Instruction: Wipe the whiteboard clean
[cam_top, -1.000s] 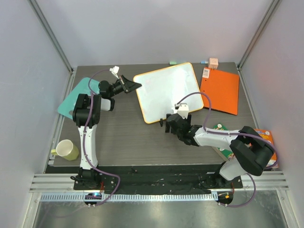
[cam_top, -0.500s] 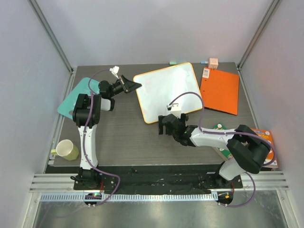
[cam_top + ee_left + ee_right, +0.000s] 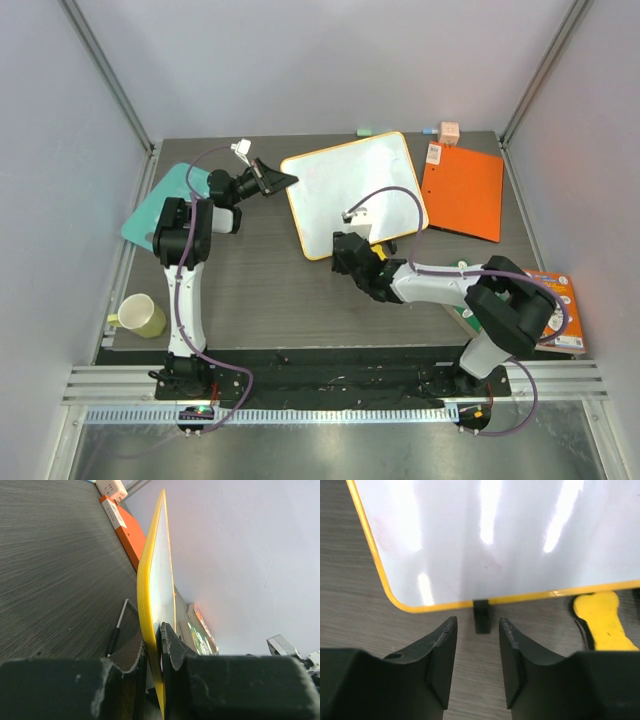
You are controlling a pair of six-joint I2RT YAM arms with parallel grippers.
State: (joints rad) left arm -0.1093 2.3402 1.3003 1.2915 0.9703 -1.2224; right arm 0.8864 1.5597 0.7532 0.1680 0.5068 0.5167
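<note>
The whiteboard [image 3: 355, 195] lies in the middle of the table, white with an orange-yellow rim and no writing that I can make out. My left gripper [image 3: 287, 180] is shut on its left edge; the left wrist view shows the yellow rim [image 3: 145, 580] pinched between the jaws of that gripper [image 3: 152, 642]. My right gripper [image 3: 340, 250] sits low at the board's near left corner. In the right wrist view it [image 3: 478, 625] is open and empty, facing the whiteboard [image 3: 510, 535]. A small black piece [image 3: 481, 615] sticks out from under the rim just ahead of the tips.
A yellow-topped object [image 3: 602, 620] lies by the board's near edge. An orange folder [image 3: 462, 190] lies at the right and a teal sheet [image 3: 165, 195] at the left. A mug [image 3: 140, 316] stands near left, and a printed box [image 3: 555, 300] near right. A bent metal rod with a black sleeve rests beneath the board.
My right gripper has slid left along the board's near edge towards its corner, and its jaws have narrowed after opening wide. The left arm and the board have not moved.
</note>
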